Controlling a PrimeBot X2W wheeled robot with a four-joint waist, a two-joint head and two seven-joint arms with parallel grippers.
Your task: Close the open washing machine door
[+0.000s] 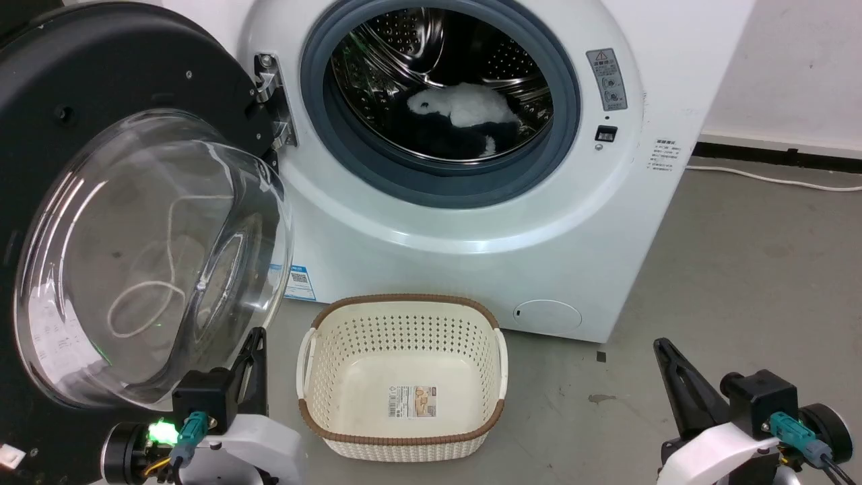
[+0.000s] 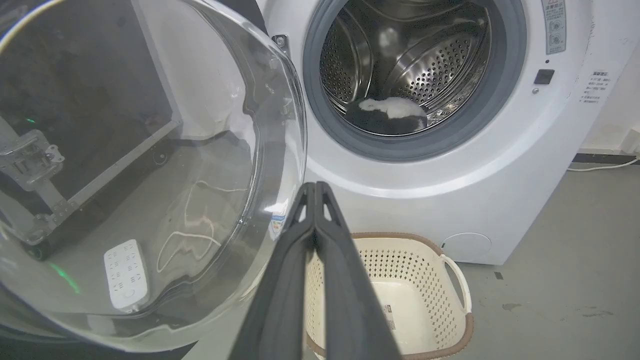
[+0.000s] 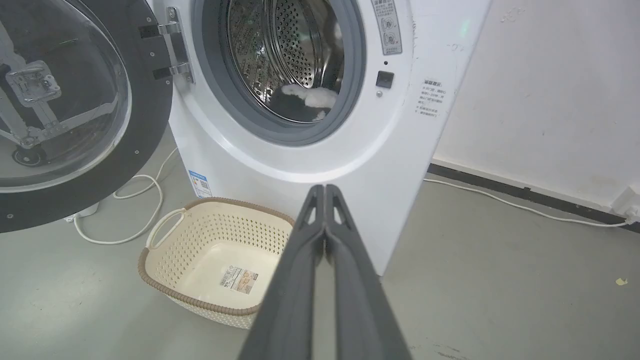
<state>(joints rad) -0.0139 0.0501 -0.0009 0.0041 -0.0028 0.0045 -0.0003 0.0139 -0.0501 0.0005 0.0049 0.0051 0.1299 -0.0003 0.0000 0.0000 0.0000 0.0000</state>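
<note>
Floor (image 3: 500, 280) | washing machine door (image 1: 101, 87) open | left gripper (image 2: 315, 187), right gripper (image 3: 325, 190) closed, empty | left-wrist: power strip (image 2: 126, 274)

The washing machine door (image 1: 101, 74) is shown swung wide open, left of the washing machine (image 1: 471, 229); a cream basket (image 1: 404, 337) is set on the grey floor (image 1: 741, 303) just before it.

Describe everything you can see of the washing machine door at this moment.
The washing machine door stands wide open to the left of the washing machine, hanging on a metal hinge. It has a wide glossy black rim dotted with small screws and a bulging clear glass bowl, through which a looped white cable behind it shows. The closed left hand sits right by the bowl's lower edge; whether it touches the glass is unclear.
</note>
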